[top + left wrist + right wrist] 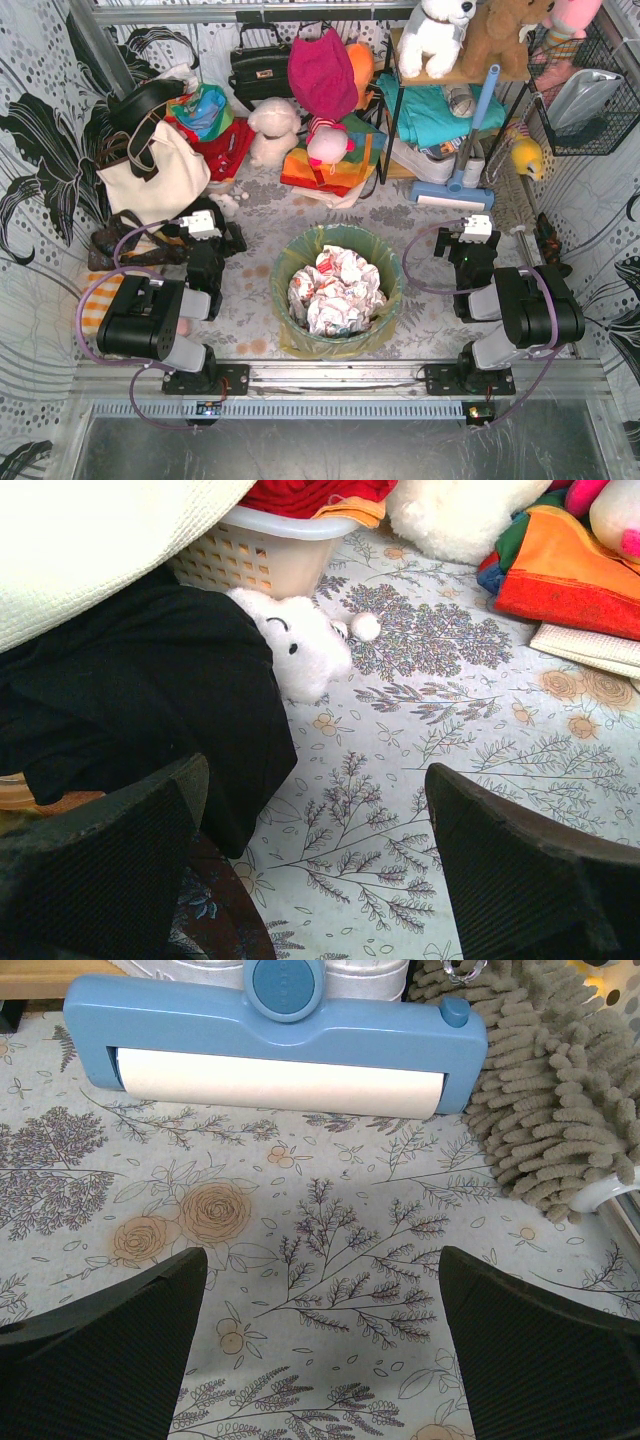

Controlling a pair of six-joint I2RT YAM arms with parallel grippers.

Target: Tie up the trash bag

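The trash bag (296,258), thin yellow plastic, lines a teal round bin (372,340) at the table's middle and holds crumpled white paper (337,290). Its rim is folded over the bin's edge. My left gripper (222,236) is left of the bin, open and empty, over the flowered cloth (400,810). My right gripper (462,240) is right of the bin, open and empty, over the cloth (330,1260). Neither touches the bag. The bag is out of view in both wrist views.
A cream tote bag (155,175) with dark straps lies back left, with black cloth (130,710) and a small white plush (300,645) near my left gripper. A blue lint roller (280,1040) and a grey mop head (560,1110) lie ahead of my right gripper. Toys and clothes fill the back.
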